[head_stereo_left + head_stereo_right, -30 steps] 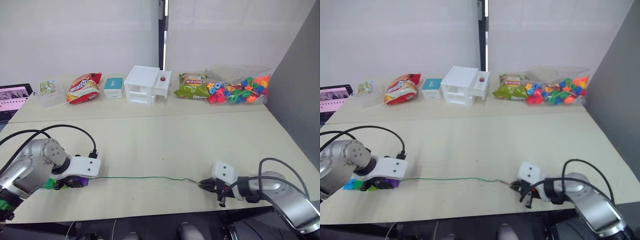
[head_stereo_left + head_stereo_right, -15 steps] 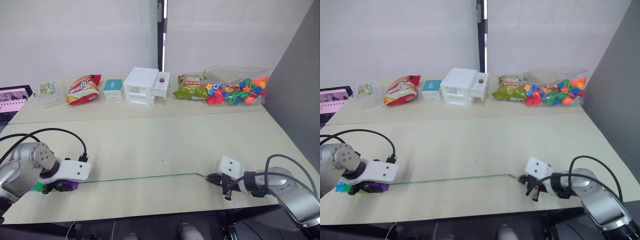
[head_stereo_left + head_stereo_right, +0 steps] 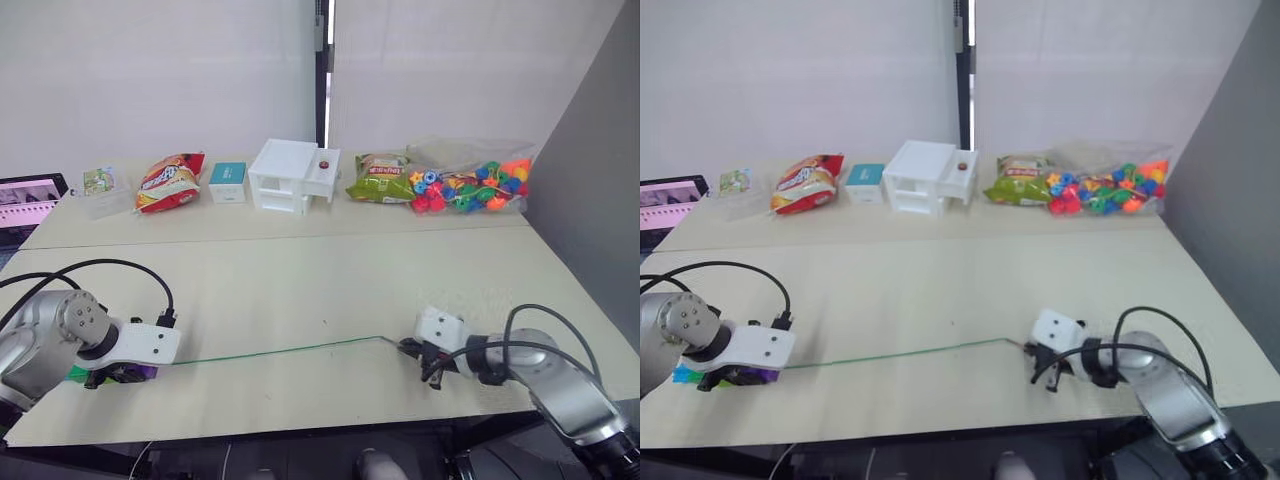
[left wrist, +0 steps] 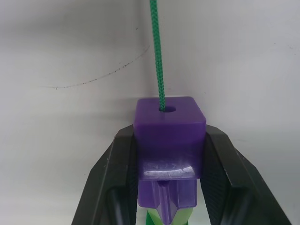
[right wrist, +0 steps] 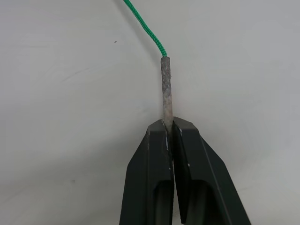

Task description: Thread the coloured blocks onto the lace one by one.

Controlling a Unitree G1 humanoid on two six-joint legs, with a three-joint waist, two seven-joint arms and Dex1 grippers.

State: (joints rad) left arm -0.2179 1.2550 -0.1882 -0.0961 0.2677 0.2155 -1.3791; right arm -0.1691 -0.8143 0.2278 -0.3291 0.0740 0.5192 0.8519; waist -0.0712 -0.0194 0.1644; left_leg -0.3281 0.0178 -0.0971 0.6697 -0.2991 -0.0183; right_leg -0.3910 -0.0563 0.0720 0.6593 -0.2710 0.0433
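- Evidently late in the job, judging by the stack at the left gripper (image 4: 168,154): pinching a purple block (image 4: 169,123) between both black fingers (image 4: 117,164), lace (image 4: 157,56) running straight into the hole on its outer face.
- Behind that block, deeper in the jaws, a second purple block (image 4: 168,187), and behind that a sliver of light green (image 4: 154,219); so at least three blocks apparently strung, pressed end to end.
- From the head views, same cluster low at the table's near left edge, purple (image 3: 140,372) peeping from under the white gripper housing, green (image 3: 78,373) and a bit of blue (image 3: 680,375) just beside it on the far side.
- Cannot count all five for certain; the housing covers most of the row.
- Outward along the table (image 3: 320,280): lace (image 3: 280,351) lying as one thin green line, nearly straight, from the blocks across to the right.
- At the far end, right gripper (image 5: 168,129) pressed together on the stiff pale tip (image 5: 166,89), tip sticking out ahead of the fingertips, green cord starting just past it.
- No loose cube seen on the bare table between the two grippers.
- Likely left: at most a block or two hidden by the left gripper, else only letting go.
- Bag of beads (image 3: 470,185), snack packs and white drawer box (image 3: 293,175) well apart at the back, untouched.
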